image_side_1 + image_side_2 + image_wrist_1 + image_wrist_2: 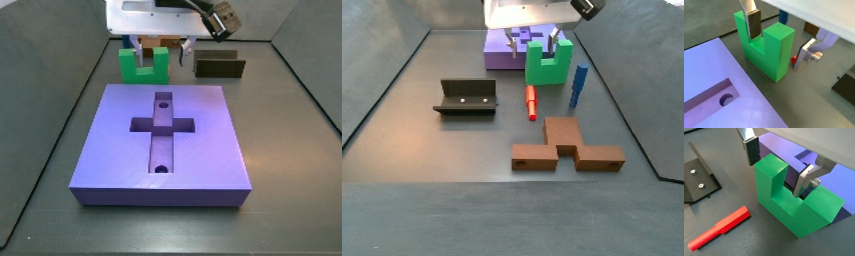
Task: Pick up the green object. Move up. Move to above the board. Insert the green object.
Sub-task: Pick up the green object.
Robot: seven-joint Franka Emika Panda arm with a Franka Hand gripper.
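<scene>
The green object (767, 50) is a bright green U-shaped block standing upright on the floor just behind the board (167, 140), the big purple slab with a cross recess. It shows in both wrist views (791, 203) and both side views (144, 64) (547, 65). My gripper (778, 50) is lowered over it and straddles one prong: one finger (752, 24) is in the slot and the other finger (809, 52) is outside the prong. Gaps show between the pads and the prong in a wrist view (775, 178), so the gripper is open.
The fixture, a black angle bracket, lies beside the green block. A red stick (531, 100), a blue bar (579, 85), the fixture (465, 97) and a brown piece (569, 150) lie on the floor. The red stick (721, 230) and the fixture (697, 180) are close by.
</scene>
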